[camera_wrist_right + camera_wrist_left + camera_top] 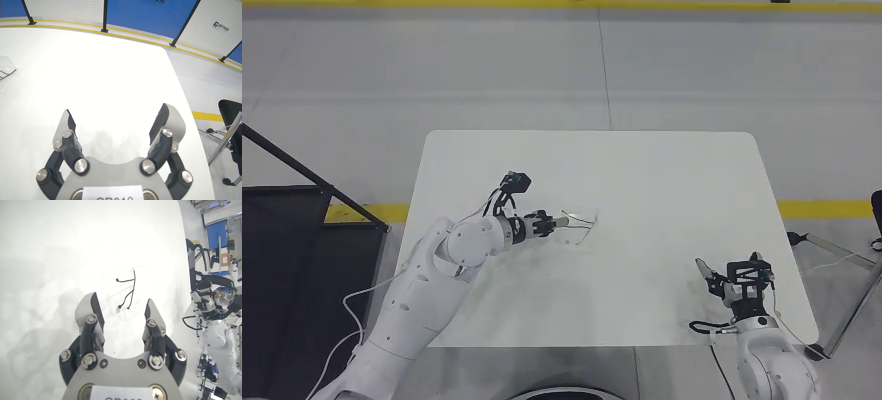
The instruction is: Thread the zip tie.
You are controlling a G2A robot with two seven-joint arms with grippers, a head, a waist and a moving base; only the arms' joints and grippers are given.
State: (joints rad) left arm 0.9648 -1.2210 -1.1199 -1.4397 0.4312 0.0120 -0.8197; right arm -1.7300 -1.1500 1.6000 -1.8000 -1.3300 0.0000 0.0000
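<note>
Left of the table's (672, 170) middle, in the top view, the zip tie (580, 222) lies as a thin dark line. The left gripper (550, 225) is just beside it, on the side of the left edge. The right gripper (730, 270) hangs near the near right corner, well apart from it. I judge the task to be at its opening step, the approach to a first pickup, with nothing threaded yet.

In the left wrist view the left gripper (122, 306) has its jaws wide and empty, pointed at the zip tie (133, 281), which rests on a clear plate (121, 294). It shows as black strands that fork and end in small heads, with a whitish bit (118, 309) at one end. I cannot tell which end is the tail and which the locking head. The plate's edges are faint against the white table. The next move calls for a low, fine pinch on one thin strand.

In the right wrist view the right gripper (117, 119) holds its jaws wide over bare table, with nothing between them. The plate's corner (8, 63) and a bit of the zip tie (6, 73) are cut off at the view's edge.
</note>
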